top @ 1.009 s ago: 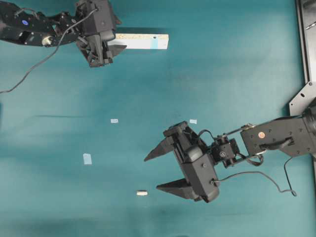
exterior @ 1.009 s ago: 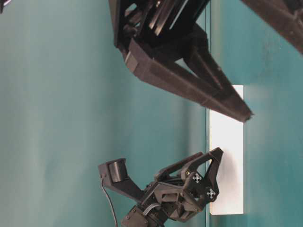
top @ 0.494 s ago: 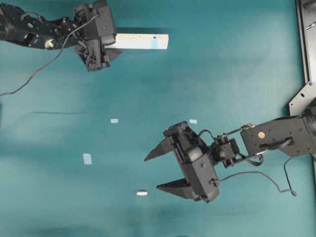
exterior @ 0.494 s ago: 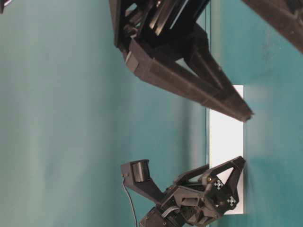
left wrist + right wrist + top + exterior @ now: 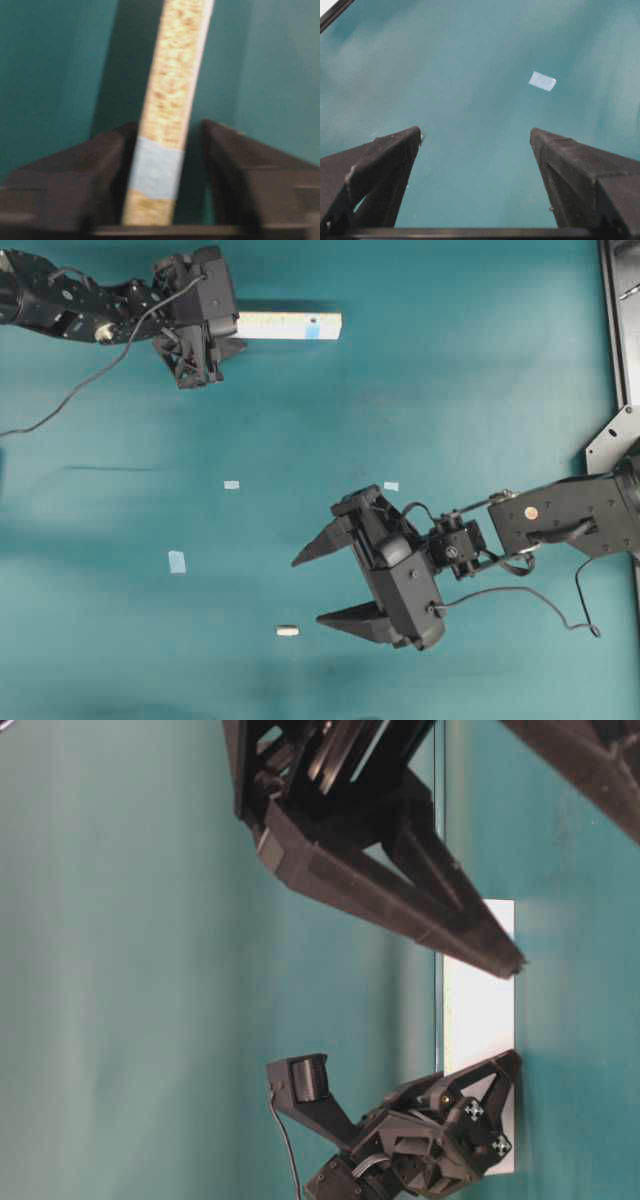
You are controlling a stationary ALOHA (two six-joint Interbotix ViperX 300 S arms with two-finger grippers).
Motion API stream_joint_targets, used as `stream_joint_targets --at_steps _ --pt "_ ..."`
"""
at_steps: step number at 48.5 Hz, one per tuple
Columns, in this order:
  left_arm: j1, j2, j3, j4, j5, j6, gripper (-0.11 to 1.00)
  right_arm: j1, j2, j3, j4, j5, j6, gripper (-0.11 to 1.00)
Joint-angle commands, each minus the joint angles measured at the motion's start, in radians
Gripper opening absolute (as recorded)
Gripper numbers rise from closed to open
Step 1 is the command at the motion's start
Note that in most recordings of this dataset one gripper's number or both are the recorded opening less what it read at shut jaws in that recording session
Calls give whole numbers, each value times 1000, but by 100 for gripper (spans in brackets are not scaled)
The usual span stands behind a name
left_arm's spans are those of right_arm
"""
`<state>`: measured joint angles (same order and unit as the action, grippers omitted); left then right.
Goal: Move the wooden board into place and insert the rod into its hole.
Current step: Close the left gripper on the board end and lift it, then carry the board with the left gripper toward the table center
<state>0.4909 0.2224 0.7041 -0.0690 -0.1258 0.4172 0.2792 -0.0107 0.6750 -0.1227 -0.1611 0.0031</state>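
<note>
Left gripper (image 5: 212,338) sits at the far-left end of the wooden board (image 5: 290,325), top of the overhead view. Wrist view: the board (image 5: 172,100) runs up between the two fingers, one finger (image 5: 107,155) at or very near its edge, the other (image 5: 235,155) with a visible gap. So the pincer straddles the board, not yet pinching; jaws part-spread. A band of blue tape (image 5: 156,170) wraps the board right where the fingers stand.

My read on handling: the board looks like chipboard, rigid and light, so no sag expected from an end hold. But it is long, and held at one end it will want to swing or twist in the jaws. The broad side faces are the grip surfaces; the taped band may be a little slicker than the raw speckled edge. I would rather slide it across the table (image 5: 450,360) than lift it.

Middle of the overhead view: small blue tape squares (image 5: 231,484) on the mat, likely placement marks.

Lower centre: the rod (image 5: 287,631) lies flat and alone, just beside the right gripper (image 5: 305,590) tips, untouched. It is tiny, round and probably rolls; pinch across its middle, gently, or it will squirt out.

Right gripper: jaws spread wide, empty, hanging over bare mat in its wrist view.
</note>
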Motion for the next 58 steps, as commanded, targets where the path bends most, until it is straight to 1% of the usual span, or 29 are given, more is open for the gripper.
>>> stream_joint_targets --at_steps 1,3,5,13,23,29,39,46,49,52,58 --pt "9 -6 -6 3 0 9 37 5 -37 -31 -2 8 0 99" --pt "9 -2 -5 3 -2 11 28 5 -43 -34 -2 15 0 99" --pt "9 3 -6 3 -2 11 25 5 -46 -35 -2 26 0 99" --pt "9 18 -15 3 -3 11 24 5 -69 -37 -2 61 0 99" --pt "8 -9 -37 3 8 2 24 0 -95 -37 -2 69 0 99" --pt "-3 -48 -66 3 81 -2 24 -9 -114 -37 -2 67 2 99" --pt "-46 -98 -133 2 256 -8 22 -26 -150 -35 -2 69 0 99" --pt "-95 -112 -181 -3 308 -11 22 -37 -173 -31 -2 67 0 99" --pt "-115 -110 -201 -3 316 -23 22 -38 -179 -31 -2 69 0 99" --pt "-132 -106 -218 -3 316 -52 22 -38 -184 -31 -2 69 0 99" --pt "-172 -92 -242 -3 311 -143 22 -40 -187 -28 -2 69 0 99"
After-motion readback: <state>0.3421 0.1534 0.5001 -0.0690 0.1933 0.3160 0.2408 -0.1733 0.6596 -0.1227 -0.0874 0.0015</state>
